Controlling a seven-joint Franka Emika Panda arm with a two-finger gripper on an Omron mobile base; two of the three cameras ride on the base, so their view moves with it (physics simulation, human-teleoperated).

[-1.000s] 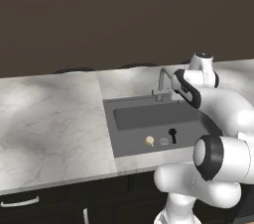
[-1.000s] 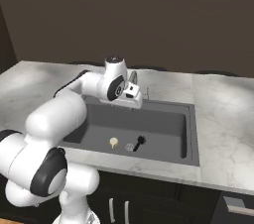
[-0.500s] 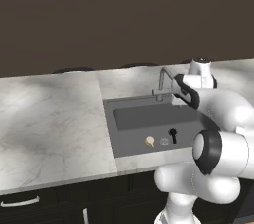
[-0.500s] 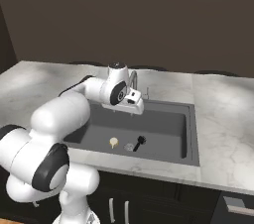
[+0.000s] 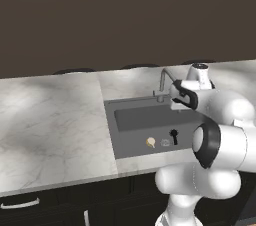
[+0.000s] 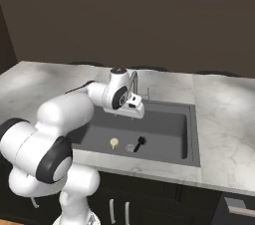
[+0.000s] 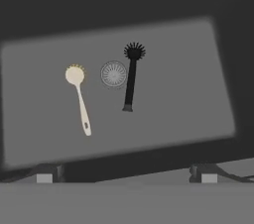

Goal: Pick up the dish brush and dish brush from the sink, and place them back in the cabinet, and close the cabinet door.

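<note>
We see the gripper point(image 7: 126, 174) above the sink point(image 7: 223, 59), its fingers spread wide and holding nothing. On the sink floor lie both brushes: the cream dish brush point(image 7: 78, 96) and the black dish brush point(image 7: 131, 76), one on each side of the round drain point(image 7: 113, 74), not touching each other.

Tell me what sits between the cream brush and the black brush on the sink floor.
The round drain lies between the cream brush and the black brush, close beside the black one's handle. The hand view shows it best; the right base view shows it too.
</note>
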